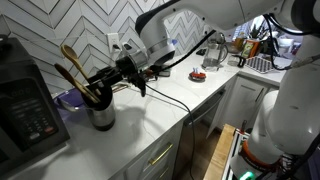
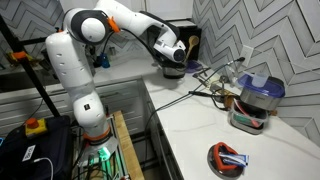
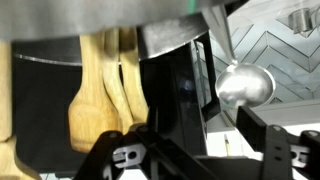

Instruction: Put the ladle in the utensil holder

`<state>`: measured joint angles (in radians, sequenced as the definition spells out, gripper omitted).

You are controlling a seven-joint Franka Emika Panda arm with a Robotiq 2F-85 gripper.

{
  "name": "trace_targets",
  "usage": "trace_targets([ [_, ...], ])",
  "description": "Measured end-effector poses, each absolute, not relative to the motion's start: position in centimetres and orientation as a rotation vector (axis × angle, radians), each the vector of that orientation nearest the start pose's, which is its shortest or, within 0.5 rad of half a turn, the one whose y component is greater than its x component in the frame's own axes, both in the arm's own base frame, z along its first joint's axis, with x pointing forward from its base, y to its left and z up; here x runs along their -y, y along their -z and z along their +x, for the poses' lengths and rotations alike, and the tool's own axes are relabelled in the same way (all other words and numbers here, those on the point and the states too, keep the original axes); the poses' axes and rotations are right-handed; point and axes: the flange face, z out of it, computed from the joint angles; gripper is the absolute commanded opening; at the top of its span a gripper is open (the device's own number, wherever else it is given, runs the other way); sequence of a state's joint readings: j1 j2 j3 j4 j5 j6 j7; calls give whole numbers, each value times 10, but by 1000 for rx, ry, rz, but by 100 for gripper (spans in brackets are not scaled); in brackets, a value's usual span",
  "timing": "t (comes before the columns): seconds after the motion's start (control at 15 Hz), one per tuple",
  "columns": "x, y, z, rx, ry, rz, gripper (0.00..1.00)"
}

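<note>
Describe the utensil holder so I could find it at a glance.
On the white counter below the zigzag-tiled wall, beside the black appliance, stands the utensil holder. Unlike its neighbours, it is a shiny steel cylinder with wooden spoons sticking out.

Utensil holder (image 1: 102,114) stands on table (image 1: 140,130), appliance (image 1: 25,115) to its left. Wooden spoons (image 1: 68,62) stand in holder. Gripper (image 1: 102,82) just above rim. Wrist view: ladle (image 3: 245,85) right of spoons.
</note>
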<state>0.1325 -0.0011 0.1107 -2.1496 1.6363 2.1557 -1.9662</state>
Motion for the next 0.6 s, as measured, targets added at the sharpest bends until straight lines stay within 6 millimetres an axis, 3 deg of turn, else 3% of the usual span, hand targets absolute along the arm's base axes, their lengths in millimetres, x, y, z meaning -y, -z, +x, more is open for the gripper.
trace_targets([
  [0.2,-165,-470,530,1109,1244,-1668,100],
  [0.6,-156,-508,518,1094,1285,-1658,100],
])
